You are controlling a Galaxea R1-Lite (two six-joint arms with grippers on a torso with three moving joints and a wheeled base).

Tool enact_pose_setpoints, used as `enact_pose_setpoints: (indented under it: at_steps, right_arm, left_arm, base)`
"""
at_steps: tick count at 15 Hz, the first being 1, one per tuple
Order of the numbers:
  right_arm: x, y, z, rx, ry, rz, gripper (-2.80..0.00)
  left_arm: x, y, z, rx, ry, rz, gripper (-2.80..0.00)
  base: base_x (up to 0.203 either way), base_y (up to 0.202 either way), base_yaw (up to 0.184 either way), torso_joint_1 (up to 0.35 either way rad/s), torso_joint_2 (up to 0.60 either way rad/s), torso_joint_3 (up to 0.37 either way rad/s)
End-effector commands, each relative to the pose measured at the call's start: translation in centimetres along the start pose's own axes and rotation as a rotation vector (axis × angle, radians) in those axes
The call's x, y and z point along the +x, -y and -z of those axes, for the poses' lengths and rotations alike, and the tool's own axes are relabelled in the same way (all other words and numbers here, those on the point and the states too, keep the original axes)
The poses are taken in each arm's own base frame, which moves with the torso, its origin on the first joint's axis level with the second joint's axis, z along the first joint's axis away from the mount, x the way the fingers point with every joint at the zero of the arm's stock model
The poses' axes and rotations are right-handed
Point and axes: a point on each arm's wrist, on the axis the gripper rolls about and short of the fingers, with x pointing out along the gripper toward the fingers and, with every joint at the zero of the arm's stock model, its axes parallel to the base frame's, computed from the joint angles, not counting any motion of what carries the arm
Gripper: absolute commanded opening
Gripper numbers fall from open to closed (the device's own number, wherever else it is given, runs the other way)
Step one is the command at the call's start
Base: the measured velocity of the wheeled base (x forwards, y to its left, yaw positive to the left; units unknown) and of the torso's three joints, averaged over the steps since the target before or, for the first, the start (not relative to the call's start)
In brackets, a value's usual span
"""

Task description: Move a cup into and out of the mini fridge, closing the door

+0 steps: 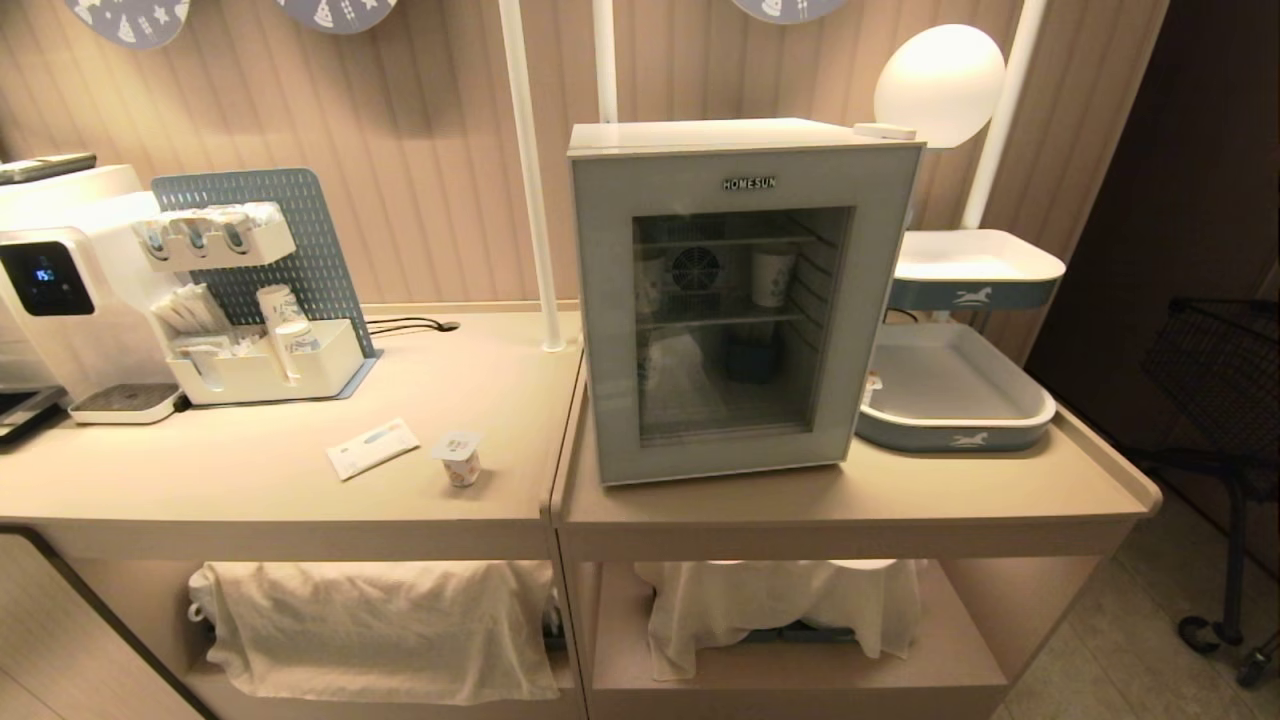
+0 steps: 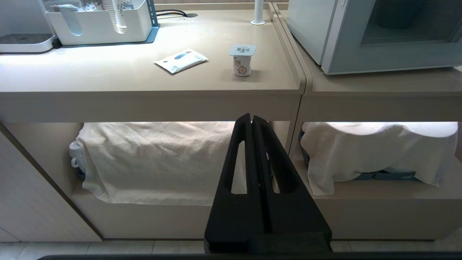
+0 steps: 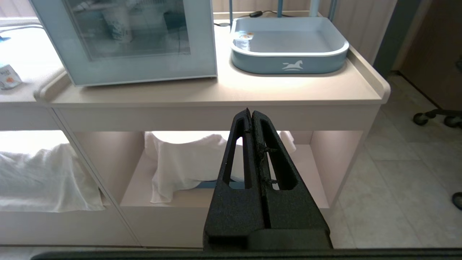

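- Two beige tabletops (image 1: pixel 300 480) stand side by side against a ribbed wall, with white cloths (image 1: pixel 380 625) draped over the shelves beneath.
- The cup (image 1: pixel 459 459), a small plastic pot with a flat foil lid, stands upright on the left tabletop, just beside a flat white packet (image 1: pixel 372 447) and well apart from the mini fridge (image 1: pixel 745 295).
- The fridge is a white box; its door (image 1: pixel 740 320), grey-blue framed with dark glass, is shut.
- Only the head view shows the round lamp (image 1: pixel 938 80).
- Only the wrist views show the left tool (image 2: pixel 252 119) and right tool (image 3: pixel 250 112), both clenched and empty, low before the tabletop edge.
- A blue tray (image 3: pixel 288 47) sits right of the fridge.
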Motion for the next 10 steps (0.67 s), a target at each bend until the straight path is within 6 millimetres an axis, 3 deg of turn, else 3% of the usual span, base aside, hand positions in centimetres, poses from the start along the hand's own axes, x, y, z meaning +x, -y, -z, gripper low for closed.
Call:
enact_pose_setpoints:
  at_steps: [1,10]
  right_arm:
    - [0.02,0.00,0.04,0.002,-0.002,-0.001,-2.80]
    - [0.02,0.00,0.06,0.025,-0.004,0.001,-2.80]
  left_arm:
    - [0.01,0.00,-0.02,0.000,0.000,0.000,-2.80]
    - [0.00,0.00,-0.01,0.000,0.001,0.001,-2.80]
  base:
    - [0.000,0.000,0.000,0.000,0.00,0.000]
    - [0.000,0.000,0.000,0.000,0.00,0.000]
